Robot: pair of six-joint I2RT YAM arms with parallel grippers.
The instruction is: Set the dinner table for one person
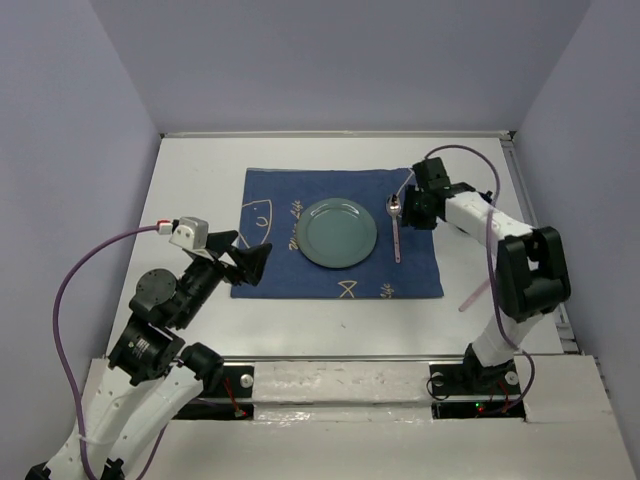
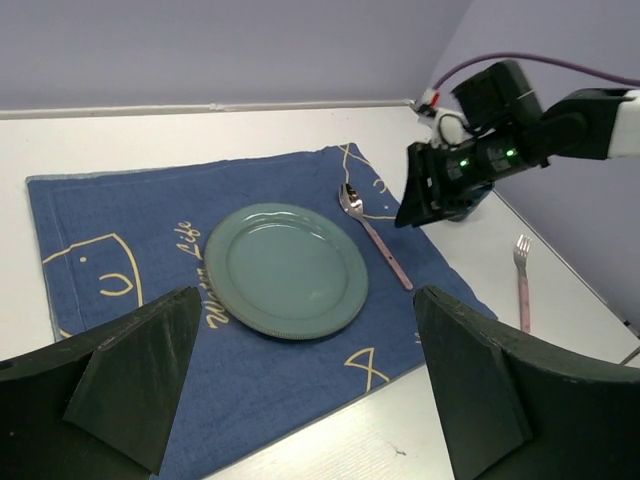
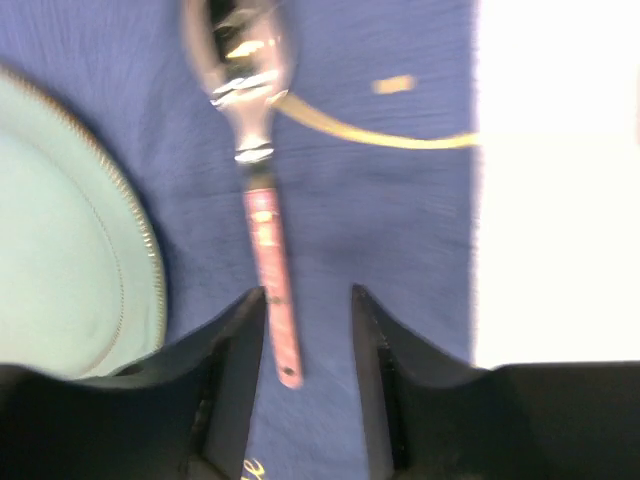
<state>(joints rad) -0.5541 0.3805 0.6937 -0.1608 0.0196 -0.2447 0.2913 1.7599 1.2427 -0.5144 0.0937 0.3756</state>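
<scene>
White desk (image 1: 200,180) spans whole view and carries blue mat (image 1: 420,275). Green plate (image 1: 337,232) sits at mat centre. Spoon (image 1: 397,235), pink handle, lies on mat just right of plate, bowl toward far side. Fork (image 2: 522,275) lies on bare desk further right of plate, off mat. Right hand (image 3: 307,300) over spoon, fingers parted, handle end between them, nothing gripped. Left hand (image 1: 248,250) left of plate, spread wide, empty.

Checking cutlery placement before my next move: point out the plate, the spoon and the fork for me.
plate (image 1: 337,232), top external view, bare centre of the dish.
spoon (image 2: 351,199), left wrist view, its metal bowl.
fork (image 2: 523,300), left wrist view, its pink handle.
</scene>
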